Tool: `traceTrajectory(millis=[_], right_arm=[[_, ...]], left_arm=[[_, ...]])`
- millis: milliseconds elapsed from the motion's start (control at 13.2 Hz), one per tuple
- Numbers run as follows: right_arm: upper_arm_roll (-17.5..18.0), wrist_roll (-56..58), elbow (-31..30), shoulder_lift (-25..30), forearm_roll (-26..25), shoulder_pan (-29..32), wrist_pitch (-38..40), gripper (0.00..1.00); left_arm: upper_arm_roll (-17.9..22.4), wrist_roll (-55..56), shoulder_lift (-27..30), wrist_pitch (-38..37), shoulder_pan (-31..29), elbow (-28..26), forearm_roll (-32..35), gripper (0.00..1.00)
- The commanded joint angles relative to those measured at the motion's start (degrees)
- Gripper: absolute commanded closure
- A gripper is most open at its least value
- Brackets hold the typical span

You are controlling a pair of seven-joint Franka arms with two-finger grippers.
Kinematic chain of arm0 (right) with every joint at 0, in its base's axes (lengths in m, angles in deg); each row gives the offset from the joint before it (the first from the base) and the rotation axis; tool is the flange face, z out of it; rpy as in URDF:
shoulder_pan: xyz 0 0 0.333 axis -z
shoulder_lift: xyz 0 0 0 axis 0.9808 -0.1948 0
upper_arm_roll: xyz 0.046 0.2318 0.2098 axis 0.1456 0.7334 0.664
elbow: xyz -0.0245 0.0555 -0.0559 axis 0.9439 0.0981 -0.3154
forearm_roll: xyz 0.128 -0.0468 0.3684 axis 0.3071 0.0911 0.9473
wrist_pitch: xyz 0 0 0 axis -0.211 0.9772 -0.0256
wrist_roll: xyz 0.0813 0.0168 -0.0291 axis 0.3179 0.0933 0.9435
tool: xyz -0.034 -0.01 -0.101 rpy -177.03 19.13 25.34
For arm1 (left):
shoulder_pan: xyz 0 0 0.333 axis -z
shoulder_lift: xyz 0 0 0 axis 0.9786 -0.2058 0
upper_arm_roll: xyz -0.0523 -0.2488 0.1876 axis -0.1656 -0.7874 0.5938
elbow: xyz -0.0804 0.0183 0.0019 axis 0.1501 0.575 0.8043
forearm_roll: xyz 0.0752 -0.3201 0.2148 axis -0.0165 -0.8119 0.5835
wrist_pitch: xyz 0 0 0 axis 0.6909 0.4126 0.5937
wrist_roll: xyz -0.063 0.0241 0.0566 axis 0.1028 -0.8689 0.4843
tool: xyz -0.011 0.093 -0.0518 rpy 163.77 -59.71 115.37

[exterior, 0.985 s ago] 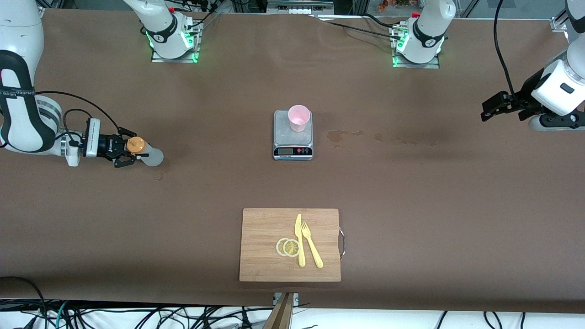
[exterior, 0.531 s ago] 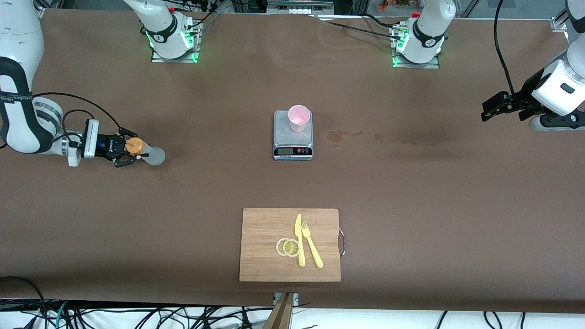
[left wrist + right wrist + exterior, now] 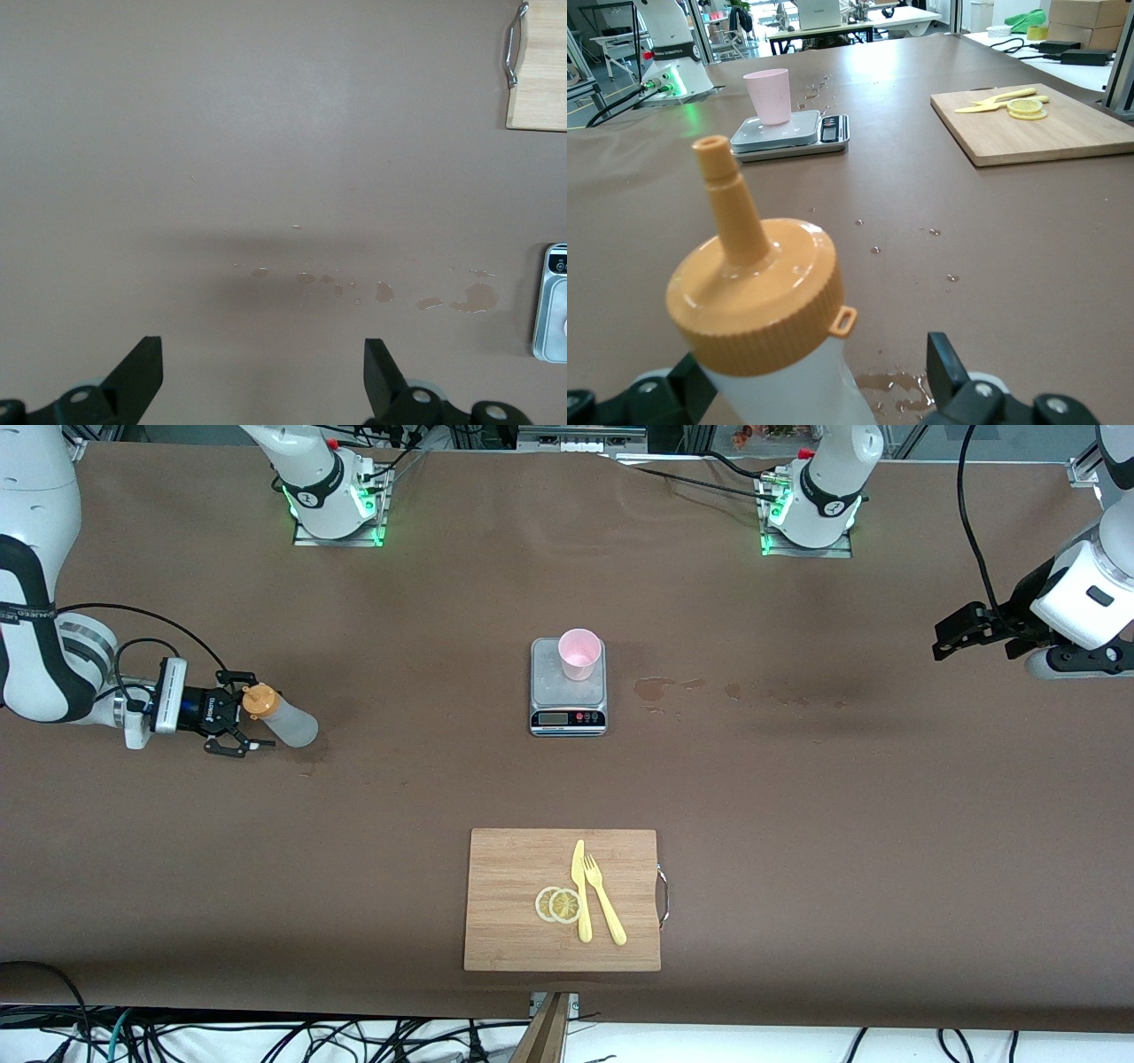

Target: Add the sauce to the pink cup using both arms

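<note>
The sauce bottle point(image 3: 282, 720), whitish with an orange nozzle cap, stands on the table near the right arm's end and fills the right wrist view point(image 3: 757, 301). My right gripper point(image 3: 237, 716) is open with its fingers on either side of the bottle; a gap shows at one finger point(image 3: 946, 372). The pink cup point(image 3: 579, 654) stands upright on the grey kitchen scale point(image 3: 567, 707) at mid table, and shows in the right wrist view point(image 3: 768, 96). My left gripper point(image 3: 953, 633) is open and empty, waiting above the table at the left arm's end point(image 3: 261, 381).
A wooden cutting board point(image 3: 514, 877) with lemon slices, a yellow knife and a fork lies nearer the front camera than the scale. Wet spill marks point(image 3: 654, 687) lie beside the scale toward the left arm's end, and a small puddle point(image 3: 890, 385) lies by the bottle.
My right gripper's fingers have spread apart from the bottle's neck and the hand has drawn back slightly toward the right arm's end. The bottle stays on the table. The left arm has not moved.
</note>
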Motion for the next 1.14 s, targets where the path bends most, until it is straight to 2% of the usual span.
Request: traceTrajectory(millis=[0, 303, 531, 834, 1061], right_arm=[[-1.61, 0.36, 0.70, -0.17, -0.48, 1.01, 2.10, 0.00], [-4.25, 0.28, 1.74, 1.49, -5.93, 1.01, 3.69, 0.00], [-4.25, -3.39, 6.57, 6.75, -12.42, 0.92, 3.43, 0.00], [-3.73, -15.51, 6.59, 15.45, -21.91, 0.66, 2.47, 0.00], [-2.07, -31.82, 6.59, 22.39, -28.76, -0.65, 1.15, 0.00]], left_arm=[[-0.36, -0.09, -0.64, -0.89, -0.28, 1.47, 0.57, 0.00], [-0.27, 0.35, -0.99, -0.97, -0.46, 2.17, 0.56, 0.00], [-0.36, 0.44, -1.08, -1.06, -0.46, 2.35, 0.48, 0.00], [-0.36, 0.18, -1.08, -1.41, -0.54, 2.26, 0.56, 0.00], [-0.27, 0.26, -0.99, -1.50, -0.72, 2.35, 0.56, 0.00]])
